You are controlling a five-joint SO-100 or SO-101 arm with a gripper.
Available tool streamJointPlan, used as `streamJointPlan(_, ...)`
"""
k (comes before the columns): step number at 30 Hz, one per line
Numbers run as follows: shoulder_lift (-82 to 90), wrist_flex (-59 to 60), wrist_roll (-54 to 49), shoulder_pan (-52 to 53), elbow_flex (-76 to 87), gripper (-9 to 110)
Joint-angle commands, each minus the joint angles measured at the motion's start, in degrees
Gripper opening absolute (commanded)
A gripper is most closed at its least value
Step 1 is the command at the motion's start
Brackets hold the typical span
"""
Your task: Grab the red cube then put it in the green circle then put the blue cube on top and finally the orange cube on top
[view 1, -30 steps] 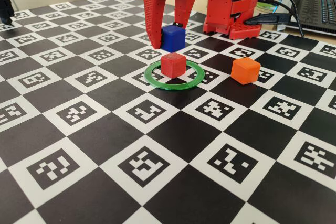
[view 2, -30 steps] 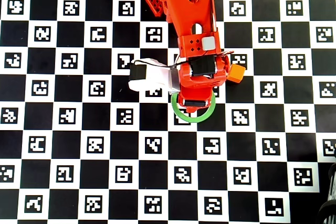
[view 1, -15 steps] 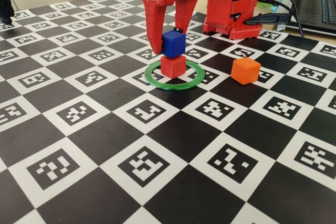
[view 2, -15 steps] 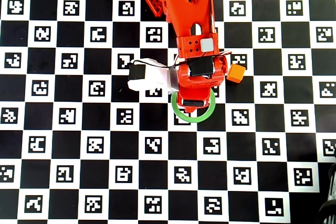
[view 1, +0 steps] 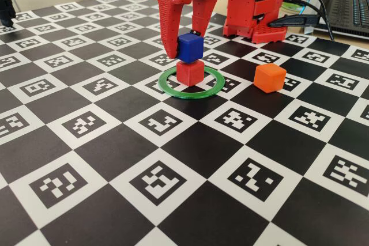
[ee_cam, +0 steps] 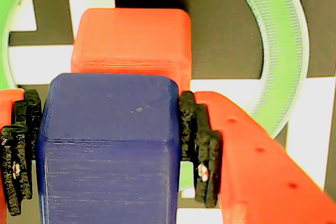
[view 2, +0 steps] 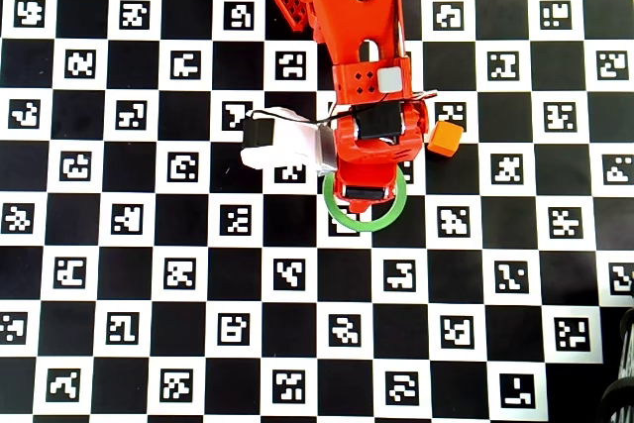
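The red cube (view 1: 190,73) stands inside the green circle (view 1: 191,94) on the checkered mat. Right on top of it rests the blue cube (view 1: 189,48), and my red gripper (view 1: 184,48) is shut on that blue cube from above. In the wrist view the blue cube (ee_cam: 107,150) is pressed between the black pads (ee_cam: 202,150), with the red cube (ee_cam: 131,40) under it and the green circle (ee_cam: 275,40) around both. The orange cube (view 1: 270,77) sits on the mat to the right, outside the circle. In the overhead view the arm hides both stacked cubes; the green circle (view 2: 367,226) and orange cube (view 2: 445,139) show.
The arm's red base (view 1: 253,7) stands behind the circle, with cables (view 1: 305,18) and a laptop (view 1: 349,7) at the back right. A black object (view 1: 6,7) sits at the far left edge. The white wrist camera housing (view 2: 282,146) sticks out left of the arm.
The gripper has come down with the blue cube, which hung above and behind the red cube and now sits on it. In the last half second almost nothing moved.
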Motion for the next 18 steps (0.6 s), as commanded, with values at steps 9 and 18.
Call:
streamJointPlan(9,4.39,-0.7,0.09,-0.44,0.35,11)
streamJointPlan(18,4.22,-1.49,0.09,-0.79,1.23,11)
